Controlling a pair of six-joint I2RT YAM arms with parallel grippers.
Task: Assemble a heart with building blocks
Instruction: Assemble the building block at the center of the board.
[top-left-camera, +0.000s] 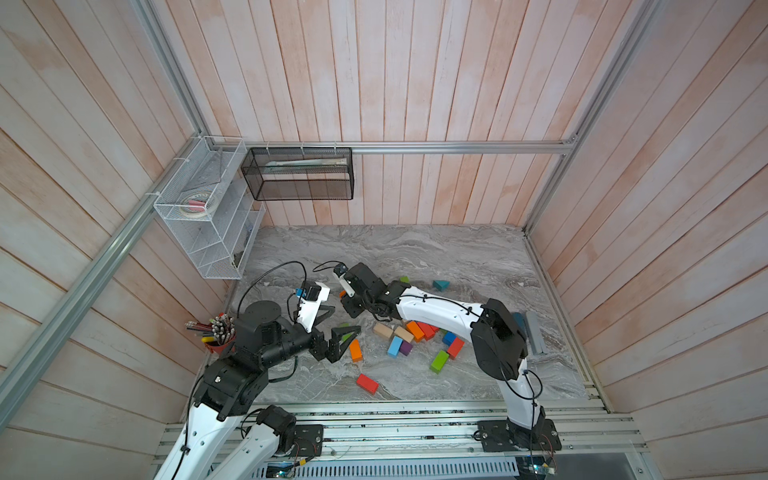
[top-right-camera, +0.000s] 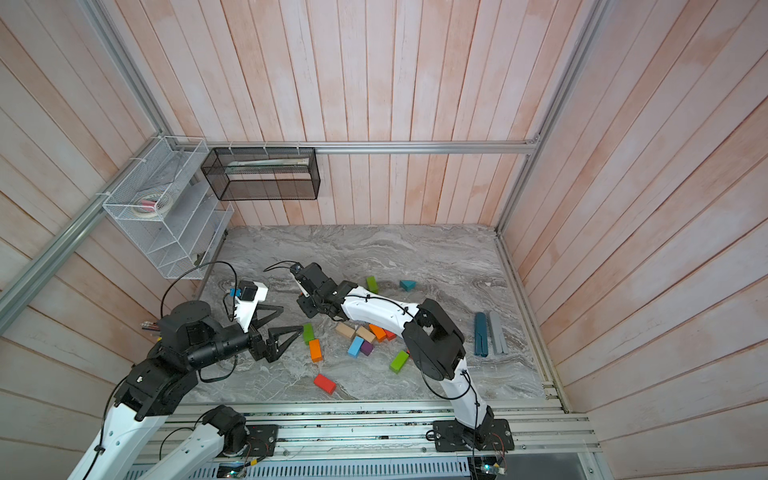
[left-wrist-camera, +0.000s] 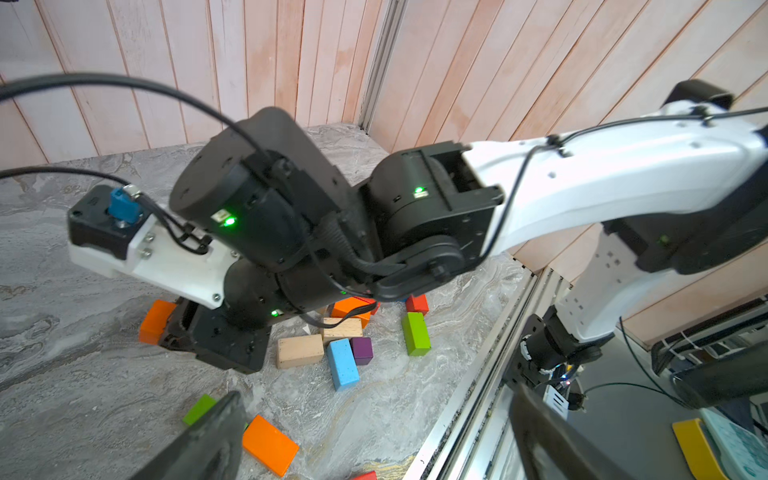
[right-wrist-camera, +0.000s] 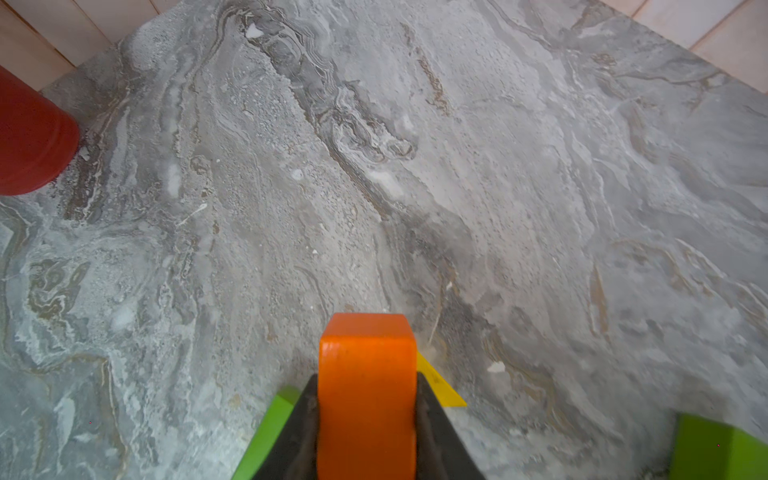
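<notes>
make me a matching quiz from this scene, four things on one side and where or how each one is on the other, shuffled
Things:
1. left gripper
2. right gripper
3. red block
4. teal wedge

States and places:
a. shut on an orange block
b. lying alone, nearest the front
c. open, holding nothing
d. far back, behind the right arm

Pairs: 1-c, 2-a, 3-b, 4-d
</notes>
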